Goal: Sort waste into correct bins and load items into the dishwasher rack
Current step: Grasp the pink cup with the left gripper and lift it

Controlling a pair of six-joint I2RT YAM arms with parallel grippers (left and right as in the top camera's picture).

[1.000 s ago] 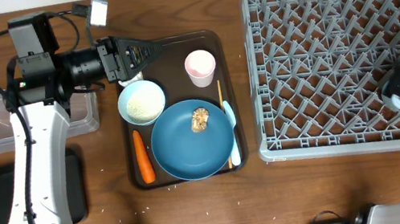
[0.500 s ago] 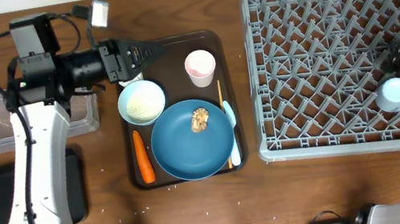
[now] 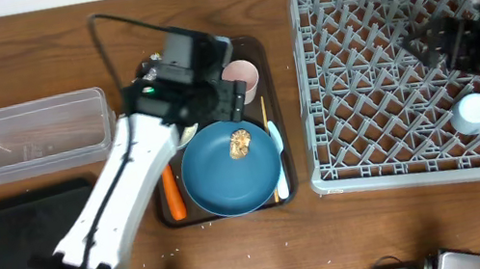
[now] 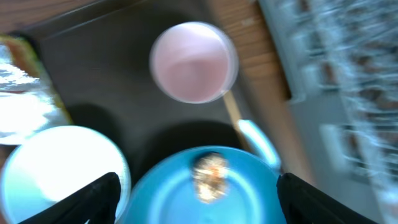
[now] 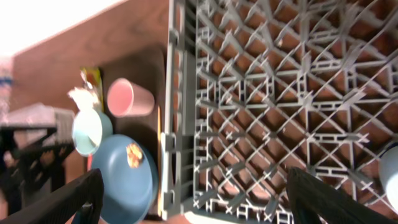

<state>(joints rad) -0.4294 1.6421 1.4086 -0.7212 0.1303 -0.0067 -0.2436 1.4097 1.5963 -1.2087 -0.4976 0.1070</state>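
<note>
Left gripper swung over serving tray, white bowl half-hidden

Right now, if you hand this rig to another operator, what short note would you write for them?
Left tool: open, empty, over the serving tray by the pink cup.
Right tool: open, empty, above the rack.
Done: light blue cup stands in the rack.
Left to do: load pink cup, blue plate, white bowl, spoon, chopstick; bin carrot and brown lump.
</note>
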